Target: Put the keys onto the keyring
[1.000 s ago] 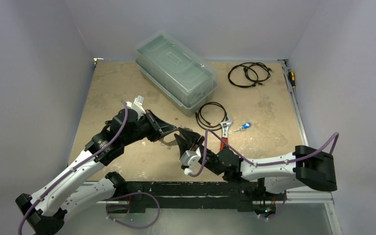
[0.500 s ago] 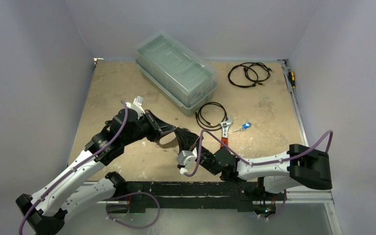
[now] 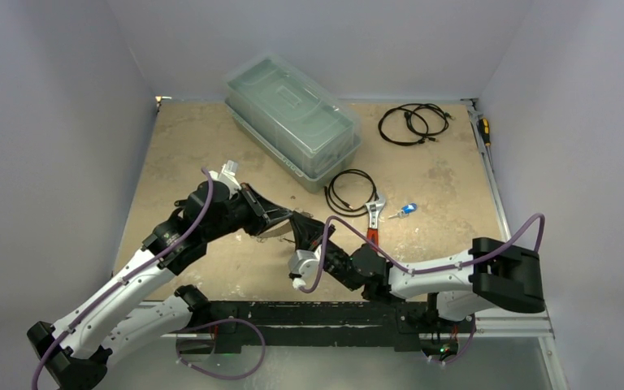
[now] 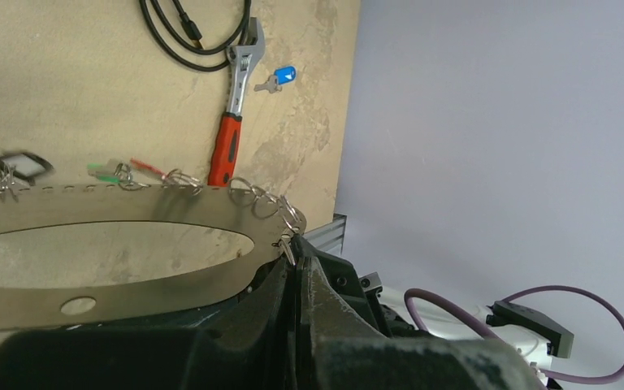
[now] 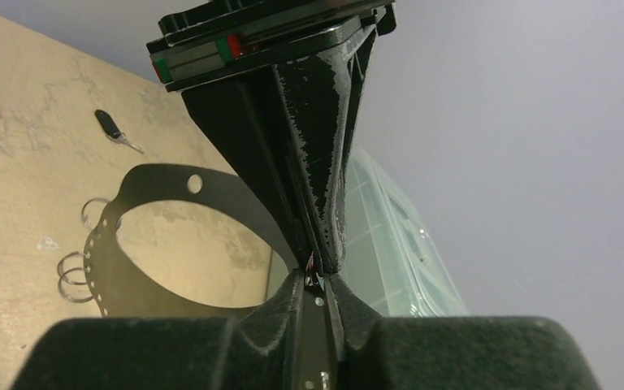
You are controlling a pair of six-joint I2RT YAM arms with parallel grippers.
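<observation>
The keyring [image 4: 130,215] is a flat grey metal loop fringed with small split rings, held off the table; it shows dark in the right wrist view [image 5: 162,183]. My left gripper [image 4: 295,244] is shut on its edge beside a split ring. Green [image 4: 101,171] and red [image 4: 146,166] tagged keys hang from the rings. My right gripper [image 5: 315,280] meets the left gripper tip to tip [image 3: 295,222]. Its fingers are closed to a thin slit on a small glinting bit at the keyring's edge. A blue-tagged key [image 3: 407,210] and a black-tagged key [image 5: 110,124] lie on the table.
A red-handled wrench [image 3: 373,221] lies just right of the grippers, with a black cable coil [image 3: 351,191] behind it. A clear lidded box [image 3: 292,122] stands at the back, another cable coil [image 3: 413,122] at the back right, and a screwdriver [image 3: 484,130] on the right rail.
My right arm has moved slightly left with its gripper still at the left gripper's tip, and its fingers have narrowed. The left arm has stayed put, but the keyring has tilted.
</observation>
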